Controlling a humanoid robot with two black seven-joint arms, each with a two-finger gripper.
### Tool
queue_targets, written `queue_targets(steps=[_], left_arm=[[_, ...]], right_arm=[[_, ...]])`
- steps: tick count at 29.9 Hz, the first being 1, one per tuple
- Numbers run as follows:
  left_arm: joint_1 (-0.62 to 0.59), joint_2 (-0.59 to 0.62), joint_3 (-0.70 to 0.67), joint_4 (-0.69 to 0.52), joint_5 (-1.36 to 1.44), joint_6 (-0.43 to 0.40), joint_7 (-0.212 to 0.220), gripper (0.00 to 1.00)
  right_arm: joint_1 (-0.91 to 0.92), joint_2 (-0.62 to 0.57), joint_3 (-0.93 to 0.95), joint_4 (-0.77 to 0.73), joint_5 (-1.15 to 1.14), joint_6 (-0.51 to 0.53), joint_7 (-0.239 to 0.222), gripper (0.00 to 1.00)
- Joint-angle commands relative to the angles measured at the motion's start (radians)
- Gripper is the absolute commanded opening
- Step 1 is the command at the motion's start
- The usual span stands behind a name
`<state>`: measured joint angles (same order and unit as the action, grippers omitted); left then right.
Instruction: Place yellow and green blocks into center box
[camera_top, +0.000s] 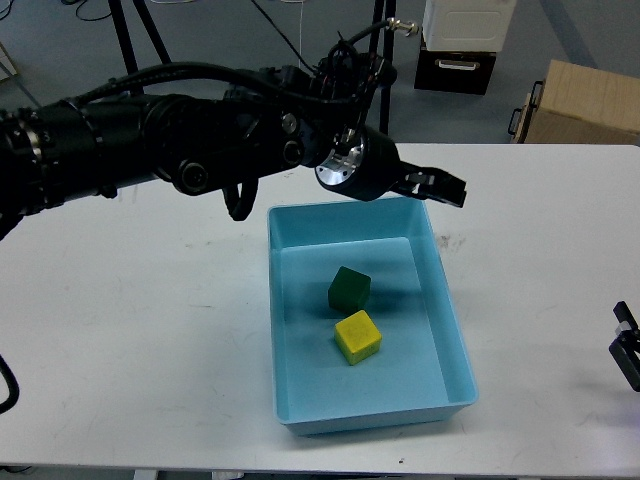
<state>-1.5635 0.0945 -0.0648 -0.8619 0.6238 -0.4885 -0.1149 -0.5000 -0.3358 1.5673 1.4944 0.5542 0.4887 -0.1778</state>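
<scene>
White worktop, light-blue center box mid-frame. Green block and yellow block both inside, touching. Left hand empty above the 12 o'clock rim, fingers' spread unclear. Right hand at 3 o'clock, unclear. Best: lift straight away, avoid rim.

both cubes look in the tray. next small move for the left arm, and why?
Probably pull the left hand back toward its own side, off the tray. The green block and yellow block both lie inside it, corners about touching, and the hand holds nothing, hovering over the far right corner. Nothing seems left to place.
</scene>
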Motion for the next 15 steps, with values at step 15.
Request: queue_targets(steps=[15], left_arm=[[0.607, 0.306, -1.074, 0.029, -0.185, 0.0, -0.038, 0.85]], right_arm=[[0.069, 0.001, 0.007, -0.005, -0.072, 0.0, 0.008, 0.98]])
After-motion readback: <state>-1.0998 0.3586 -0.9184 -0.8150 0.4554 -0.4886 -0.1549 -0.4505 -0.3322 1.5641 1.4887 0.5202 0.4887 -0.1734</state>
